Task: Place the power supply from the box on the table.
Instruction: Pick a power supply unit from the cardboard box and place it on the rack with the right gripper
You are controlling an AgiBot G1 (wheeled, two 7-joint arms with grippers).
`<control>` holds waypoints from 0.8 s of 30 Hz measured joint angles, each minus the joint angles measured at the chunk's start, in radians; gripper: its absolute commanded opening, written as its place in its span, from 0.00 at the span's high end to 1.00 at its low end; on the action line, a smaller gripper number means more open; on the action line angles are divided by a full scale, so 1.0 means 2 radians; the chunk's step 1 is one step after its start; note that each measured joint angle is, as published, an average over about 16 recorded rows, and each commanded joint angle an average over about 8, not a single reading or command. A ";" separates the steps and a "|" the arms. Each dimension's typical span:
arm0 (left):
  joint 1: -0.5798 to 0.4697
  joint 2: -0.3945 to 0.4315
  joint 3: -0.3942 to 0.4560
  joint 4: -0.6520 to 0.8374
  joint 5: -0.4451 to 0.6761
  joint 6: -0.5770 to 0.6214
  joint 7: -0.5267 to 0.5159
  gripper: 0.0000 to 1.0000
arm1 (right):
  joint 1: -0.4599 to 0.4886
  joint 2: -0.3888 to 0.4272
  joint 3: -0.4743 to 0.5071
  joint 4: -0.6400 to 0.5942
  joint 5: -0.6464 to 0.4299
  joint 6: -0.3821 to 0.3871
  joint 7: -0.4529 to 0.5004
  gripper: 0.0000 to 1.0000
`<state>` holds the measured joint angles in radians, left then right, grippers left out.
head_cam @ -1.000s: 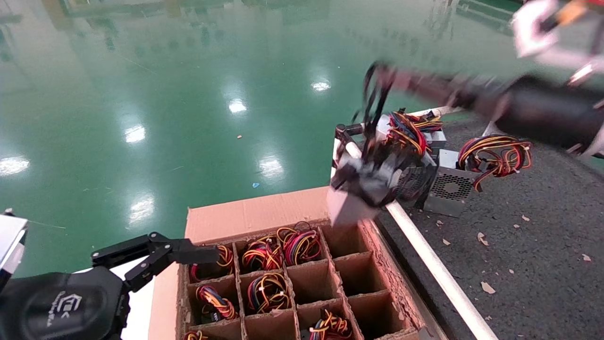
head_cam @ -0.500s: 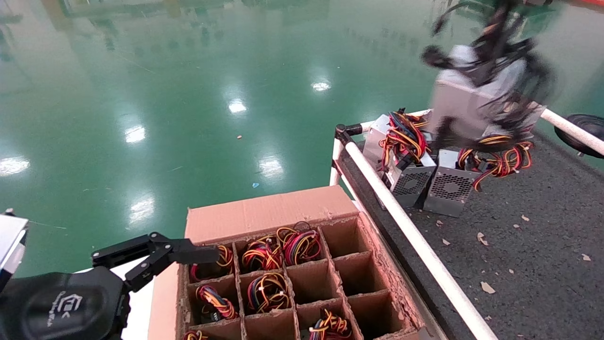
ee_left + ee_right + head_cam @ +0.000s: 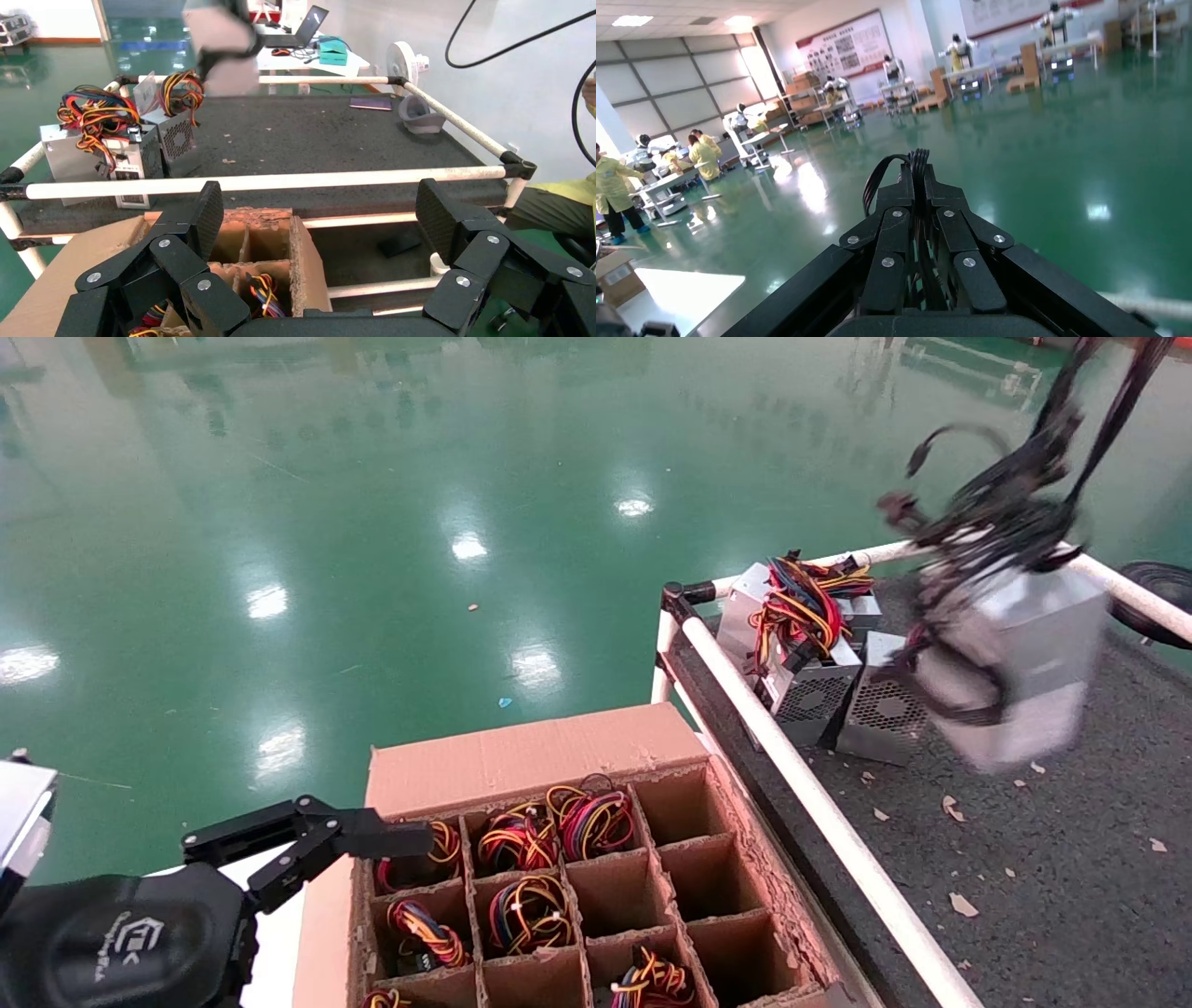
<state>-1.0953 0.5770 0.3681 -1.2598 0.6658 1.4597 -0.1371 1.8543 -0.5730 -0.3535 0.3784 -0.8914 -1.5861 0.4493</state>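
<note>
a small silver-grey metal power supply (image 3: 1020, 668) with a bundle of all-black cables (image 3: 1010, 509) hangs in mid-air above the dark grey rough-textured table (image 3: 1071, 859), suspended by those cables, which run up out of the top of the head view. the right gripper (image 3: 918, 184) does not show in the head view; its own wrist camera shows its black fingers (image 3: 947, 210) pinched tight together on the black cable strands, so the unit dangles below the grip, not clasped by its body. the casing hangs tilted, its long axis slanting, low end toward the white pipe rail (image 3: 819, 822) that edges the table. it is just beside, and partly in front of, two silver units with red, yellow and orange wires (image 3: 819, 645) that already sit in the table's far corner. the large brown cardboard box (image 3: 521, 756) with its grid of divider cells is well apart, beyond the rail on the robot's left side.

the relation that matters: the load lies straight beneath the right gripper, over open tabletop, so the coming move looks like a plain descent, with swing the risk and the wired units the nearest things to strike. the left gripper (image 3: 320, 260) is parked with fingers spread wide at the box's near corner, holding nothing.
</note>
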 measured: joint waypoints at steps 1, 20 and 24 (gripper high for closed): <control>0.000 0.000 0.000 0.000 0.000 0.000 0.000 0.00 | -0.006 0.001 -0.001 0.002 0.004 0.000 0.000 1.00; 0.000 0.000 0.000 0.000 0.000 0.000 0.000 0.00 | -0.079 -0.023 -0.026 -0.007 0.043 0.008 -0.026 1.00; 0.000 0.000 0.000 0.000 0.000 0.000 0.000 0.00 | -0.081 -0.037 -0.031 -0.020 0.043 0.011 -0.035 1.00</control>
<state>-1.0953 0.5770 0.3683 -1.2598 0.6657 1.4597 -0.1370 1.6923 -0.6464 -0.4147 0.3392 -0.8051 -1.5647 0.3786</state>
